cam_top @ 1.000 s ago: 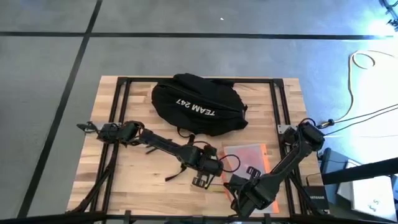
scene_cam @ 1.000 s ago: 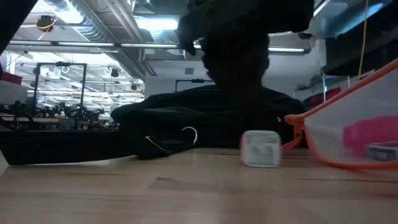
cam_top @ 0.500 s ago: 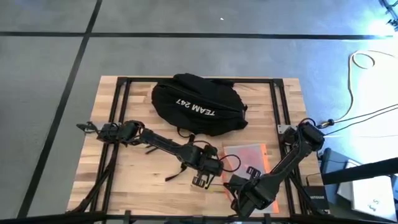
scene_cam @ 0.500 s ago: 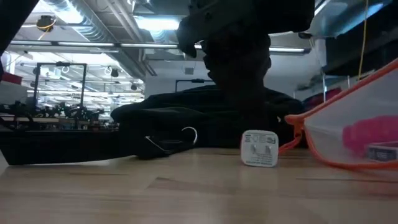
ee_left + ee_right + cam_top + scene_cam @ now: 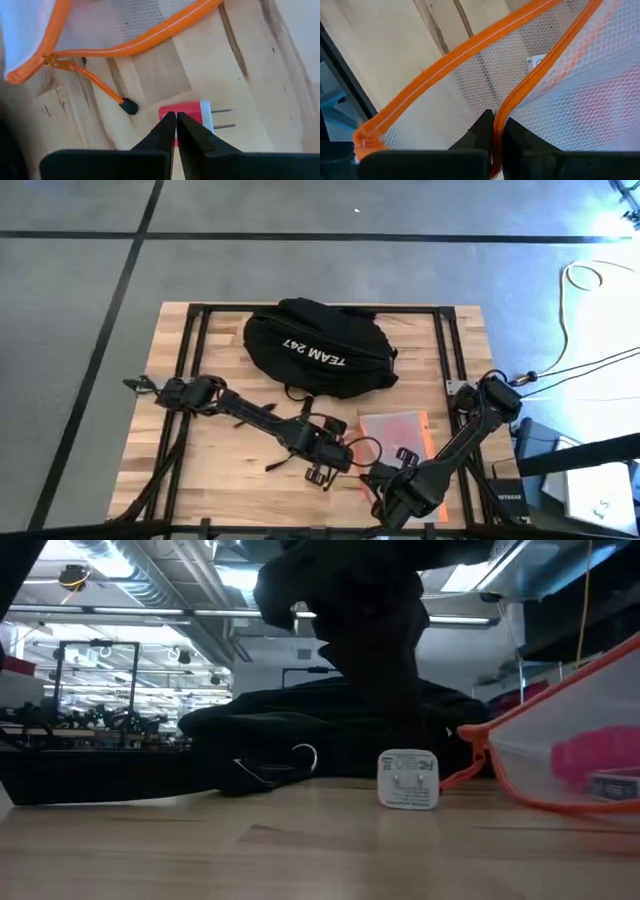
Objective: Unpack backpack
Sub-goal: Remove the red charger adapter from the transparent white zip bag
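High view: the backpack (image 5: 320, 347) lies at the far middle of the wooden bench (image 5: 215, 450). Nearer, the left gripper (image 5: 322, 474), fingers pressed together, hovers beside a mesh pouch (image 5: 396, 432), whose orange edge the right gripper (image 5: 495, 131) pinches. Grey floor (image 5: 70, 330) surrounds the bench.

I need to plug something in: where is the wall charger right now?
In the low view the red and white charger stands on the table in front of the backpack, beside the orange mesh pouch; the left wrist view shows it past the left gripper.
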`<state>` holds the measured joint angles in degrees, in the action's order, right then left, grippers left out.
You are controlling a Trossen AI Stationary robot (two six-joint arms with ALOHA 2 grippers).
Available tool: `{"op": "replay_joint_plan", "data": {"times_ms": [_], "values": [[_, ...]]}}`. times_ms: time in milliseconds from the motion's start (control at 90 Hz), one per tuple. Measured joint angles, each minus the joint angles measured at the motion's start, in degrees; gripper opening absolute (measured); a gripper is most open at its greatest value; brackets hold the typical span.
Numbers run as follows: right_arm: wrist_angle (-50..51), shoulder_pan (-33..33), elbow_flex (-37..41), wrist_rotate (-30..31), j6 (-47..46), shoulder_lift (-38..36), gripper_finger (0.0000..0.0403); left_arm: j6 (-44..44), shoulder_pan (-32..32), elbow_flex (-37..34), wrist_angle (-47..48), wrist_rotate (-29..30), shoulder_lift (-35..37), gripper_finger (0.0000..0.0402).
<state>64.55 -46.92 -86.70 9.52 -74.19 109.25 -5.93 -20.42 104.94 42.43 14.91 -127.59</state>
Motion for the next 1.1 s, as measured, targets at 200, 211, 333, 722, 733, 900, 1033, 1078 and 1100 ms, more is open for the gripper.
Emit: {"op": "replay_joint_plan", "data": {"times_ms": [200, 211, 333, 722, 733, 900, 1033, 1078, 1100], "values": [[0.0, 0.0, 0.0, 0.1, 0.1, 0.0, 0.0, 1.0, 0.8, -8.4, -7.8, 0.0, 5.2, 0.0], [0.0, 0.0, 0.0, 0.1, 0.1, 0.0, 0.0, 1.0, 0.8, -8.8, -8.2, -0.1, 5.5, 0.0], [0.0, 0.0, 0.0, 0.4, 0.1, 0.0, 0.0, 1.0, 1.1, -13.3, -13.6, -0.8, 8.6, 0.0], [-0.1, 0.1, 0.0, 0.4, 0.2, 0.0, 0.0, 2.9, 1.0, -28.4, -31.2, -2.9, 16.0, 0.0], [-0.1, 0.1, 0.0, 0.4, 0.2, 0.0, 0.0, 2.9, 1.0, -28.9, -32.0, -2.9, 16.2, 0.0], [-0.1, 0.1, 0.0, 0.4, 0.2, 0.0, 0.0, 4.0, 1.0, -34.3, -41.5, -2.8, 17.4, 0.0], [-0.1, 0.1, 0.0, 0.5, 0.2, 0.0, 0.0, 4.2, 1.1, -37.2, -47.4, -2.7, 17.5, 0.0], [-0.1, 0.1, 0.0, 0.5, 0.2, 0.0, 0.0, 4.2, 1.1, -38.1, -49.4, -2.7, 17.5, 0.0], [-0.1, 0.1, 0.0, 0.5, 0.2, 0.0, 0.0, 4.3, 1.1, -38.5, -50.0, -2.7, 17.5, 0.0]]}}
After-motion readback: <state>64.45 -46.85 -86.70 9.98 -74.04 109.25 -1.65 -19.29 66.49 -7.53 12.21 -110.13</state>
